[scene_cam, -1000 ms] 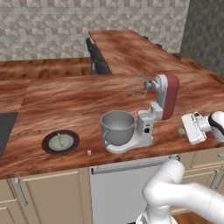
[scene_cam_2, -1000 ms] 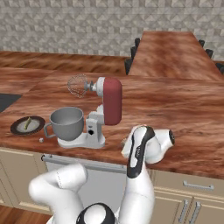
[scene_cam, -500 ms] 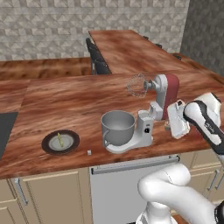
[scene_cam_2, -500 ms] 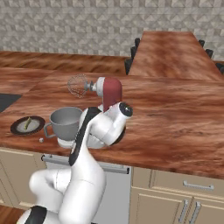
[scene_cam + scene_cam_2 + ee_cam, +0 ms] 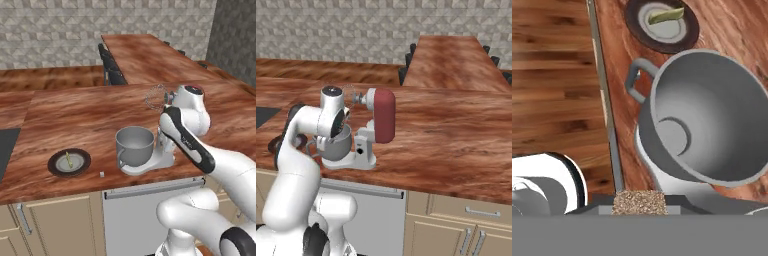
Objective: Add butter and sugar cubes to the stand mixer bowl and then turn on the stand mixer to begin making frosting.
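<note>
The grey stand mixer bowl (image 5: 134, 145) (image 5: 712, 120) stands empty on the mixer's pale base (image 5: 152, 161), its handle (image 5: 634, 80) toward the counter edge. The stand mixer (image 5: 383, 115) has its dark red head tilted up, whisk (image 5: 156, 97) raised. The pale yellow butter (image 5: 68, 160) (image 5: 666, 15) lies on a dark plate (image 5: 52, 162) left of the bowl. One white sugar cube (image 5: 101, 174) sits on the counter near the front edge. My gripper (image 5: 340, 122) hangs in front of the bowl (image 5: 336, 146), looking down into it; its fingers are hidden.
A dark cooktop (image 5: 6, 147) lies at the far left. Dark stools (image 5: 111, 65) stand by the far counter. The counter's front edge (image 5: 604, 100) runs beside the bowl, with wooden floor (image 5: 552, 75) below. My arm (image 5: 185, 142) crosses in front of the mixer.
The arm has swung from the mixer's right side across to the left, carrying the hand from beside the mixer to in front of the bowl. Nothing on the counter has moved.
</note>
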